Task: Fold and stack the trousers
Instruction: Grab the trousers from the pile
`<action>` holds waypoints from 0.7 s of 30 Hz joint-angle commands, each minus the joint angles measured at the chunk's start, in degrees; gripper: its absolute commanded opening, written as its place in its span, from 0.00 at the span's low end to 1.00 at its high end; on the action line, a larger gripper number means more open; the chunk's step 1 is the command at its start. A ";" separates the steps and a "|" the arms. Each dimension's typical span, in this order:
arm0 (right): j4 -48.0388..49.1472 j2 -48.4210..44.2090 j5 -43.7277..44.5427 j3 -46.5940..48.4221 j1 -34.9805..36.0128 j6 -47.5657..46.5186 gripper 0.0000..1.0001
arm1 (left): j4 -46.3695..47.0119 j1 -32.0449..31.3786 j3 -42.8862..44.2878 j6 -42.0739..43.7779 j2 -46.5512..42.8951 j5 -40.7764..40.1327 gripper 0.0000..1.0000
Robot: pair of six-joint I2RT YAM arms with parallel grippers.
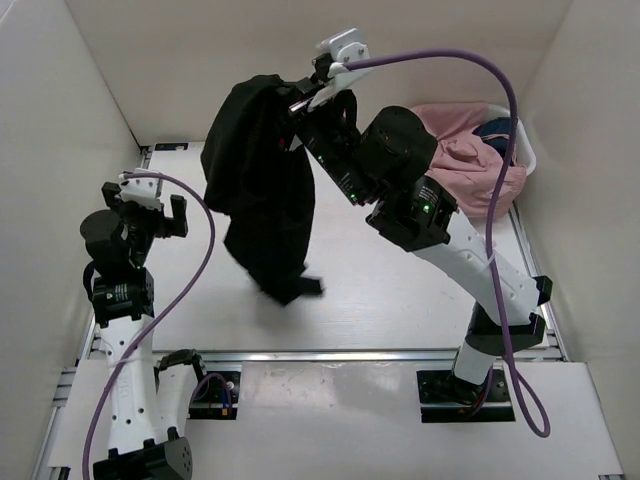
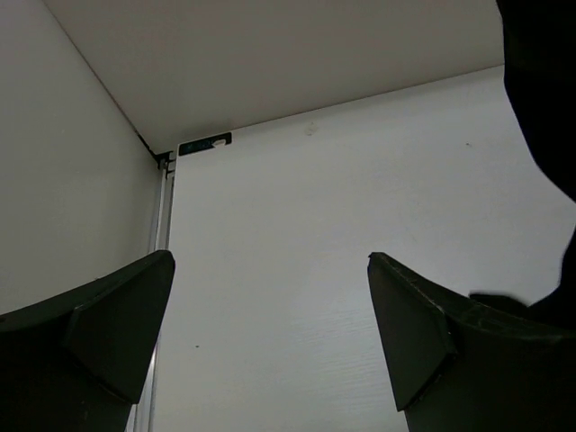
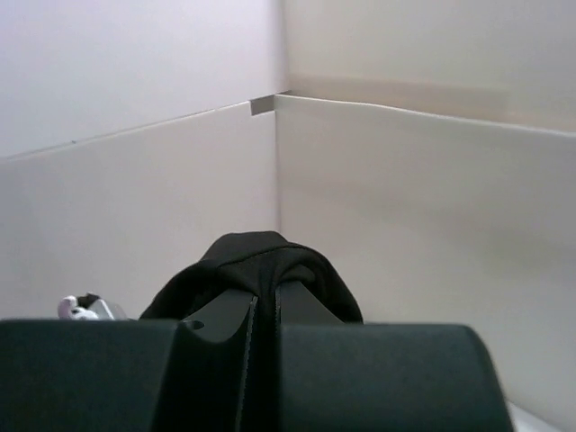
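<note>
The black trousers (image 1: 262,190) hang in a bunched drape from my right gripper (image 1: 298,108), which is raised high at the back middle and shut on their top edge; their lower end touches the table. In the right wrist view the black fabric (image 3: 261,261) bulges over the closed fingertips. My left gripper (image 1: 150,215) is open and empty at the left, to the left of the hanging trousers. In the left wrist view its fingers (image 2: 423,333) stand wide apart over the bare table, with the black fabric (image 2: 544,81) at the right edge.
A white basket (image 1: 520,150) at the back right holds a pink garment (image 1: 465,160) and a small dark blue garment (image 1: 495,130). White walls enclose the table on the left, back and right. A metal rail (image 1: 350,354) runs along the near edge.
</note>
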 commanded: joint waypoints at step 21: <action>-43.61 3.10 -22.02 -36.79 -43.84 42.83 0.99 | -32.26 -5.14 -7.02 38.32 12.09 2.26 1.00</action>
